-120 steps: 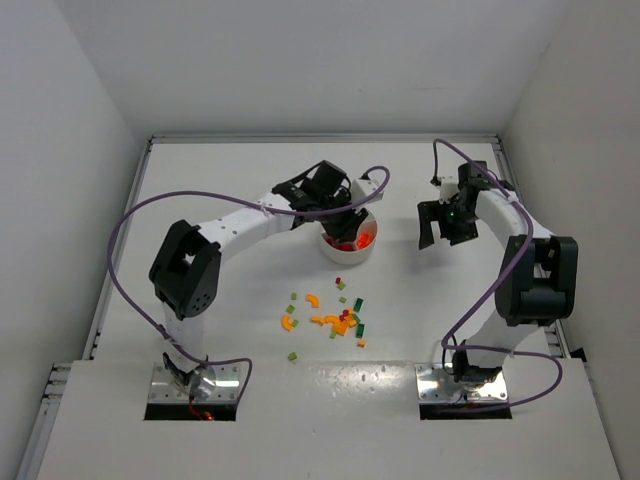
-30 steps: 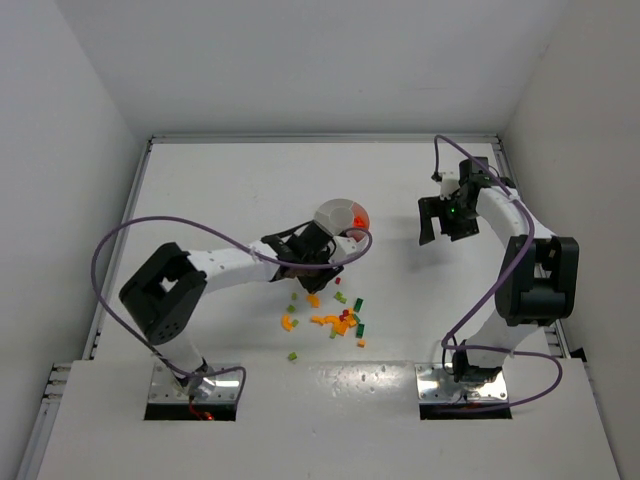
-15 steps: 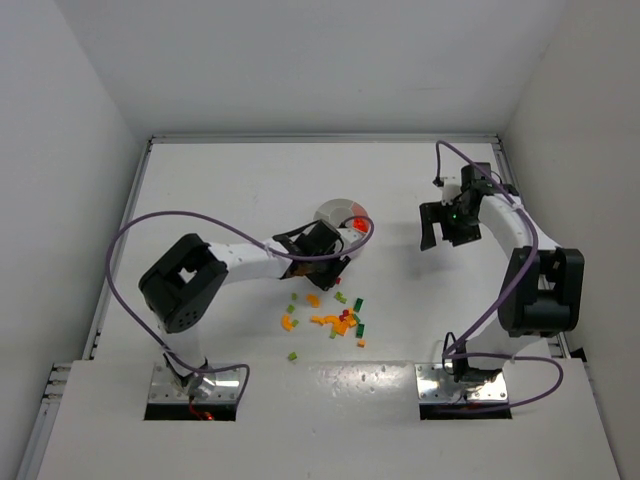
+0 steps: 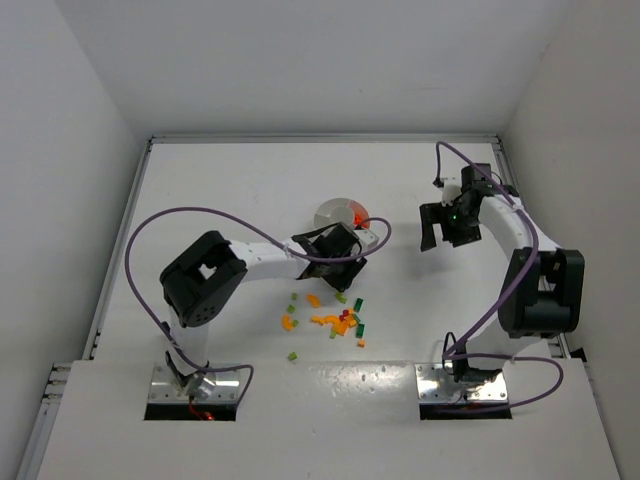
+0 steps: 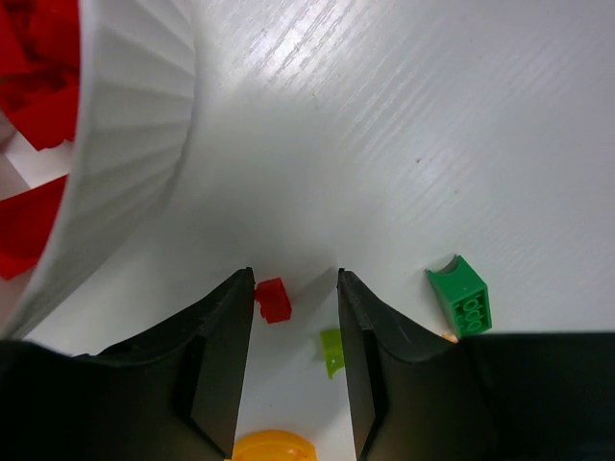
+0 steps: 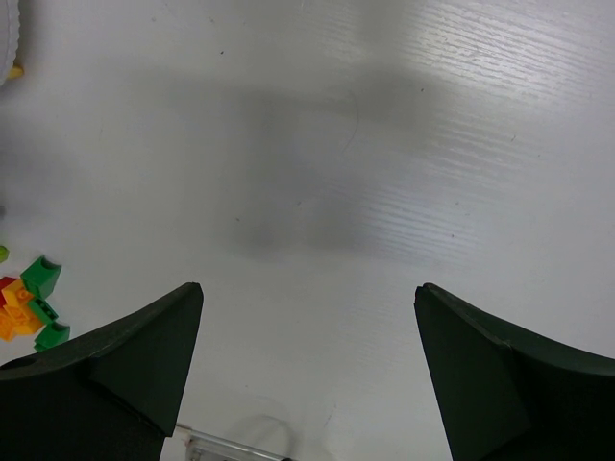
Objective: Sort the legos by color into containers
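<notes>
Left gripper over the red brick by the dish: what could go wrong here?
1. The red brick sits beside one finger of the open left gripper, off-centre; closing may flick it away.
2. A light green brick lies by the other finger and might get caught too.
3. The dish wall is close; a sideways move could bump it.

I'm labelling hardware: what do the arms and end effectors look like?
The left arm and right arm: white links, bulky black joints, a purple cable looping along each. The left end effector and right end effector: two black tapered fingers.
</notes>
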{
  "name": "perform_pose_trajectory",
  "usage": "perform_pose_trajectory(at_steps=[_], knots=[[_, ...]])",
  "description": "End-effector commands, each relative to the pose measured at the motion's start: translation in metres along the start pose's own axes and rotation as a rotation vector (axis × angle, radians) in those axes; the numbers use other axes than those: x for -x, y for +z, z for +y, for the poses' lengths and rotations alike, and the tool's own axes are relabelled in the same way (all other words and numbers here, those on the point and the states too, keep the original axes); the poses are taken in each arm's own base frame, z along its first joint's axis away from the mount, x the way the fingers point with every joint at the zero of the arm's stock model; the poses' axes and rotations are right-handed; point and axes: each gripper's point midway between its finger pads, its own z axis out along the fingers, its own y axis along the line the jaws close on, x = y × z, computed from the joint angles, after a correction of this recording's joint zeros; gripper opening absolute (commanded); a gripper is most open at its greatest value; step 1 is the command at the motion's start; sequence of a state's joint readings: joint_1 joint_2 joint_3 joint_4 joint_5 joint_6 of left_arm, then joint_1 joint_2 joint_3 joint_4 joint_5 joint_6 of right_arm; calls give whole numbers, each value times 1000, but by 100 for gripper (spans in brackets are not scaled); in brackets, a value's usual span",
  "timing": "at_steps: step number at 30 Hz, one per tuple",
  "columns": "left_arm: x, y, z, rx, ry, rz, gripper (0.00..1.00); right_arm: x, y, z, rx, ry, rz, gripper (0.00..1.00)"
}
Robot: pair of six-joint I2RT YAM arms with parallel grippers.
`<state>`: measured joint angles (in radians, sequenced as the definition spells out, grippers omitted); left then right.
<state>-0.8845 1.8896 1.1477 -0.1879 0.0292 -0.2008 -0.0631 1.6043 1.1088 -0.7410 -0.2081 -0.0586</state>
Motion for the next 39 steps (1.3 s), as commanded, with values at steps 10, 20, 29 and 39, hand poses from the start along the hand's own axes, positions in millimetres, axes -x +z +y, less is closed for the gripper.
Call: perform_pose_trajectory(at_steps=[10,20,29,39], knots=[[-8,0,9,66,-19,14,42,9,-12,-1,-22,-1,-61,92],[-23,-5,8,44,10,41,28,6,-10,-11,-76,11,-42,100],[-21,-18,-1,-22,88,29,13,10,-8,-14,-83,14,-29,100],[76,-100,10,-38,235,-175,0,14,-13,-1,-32,-37,-148,100]])
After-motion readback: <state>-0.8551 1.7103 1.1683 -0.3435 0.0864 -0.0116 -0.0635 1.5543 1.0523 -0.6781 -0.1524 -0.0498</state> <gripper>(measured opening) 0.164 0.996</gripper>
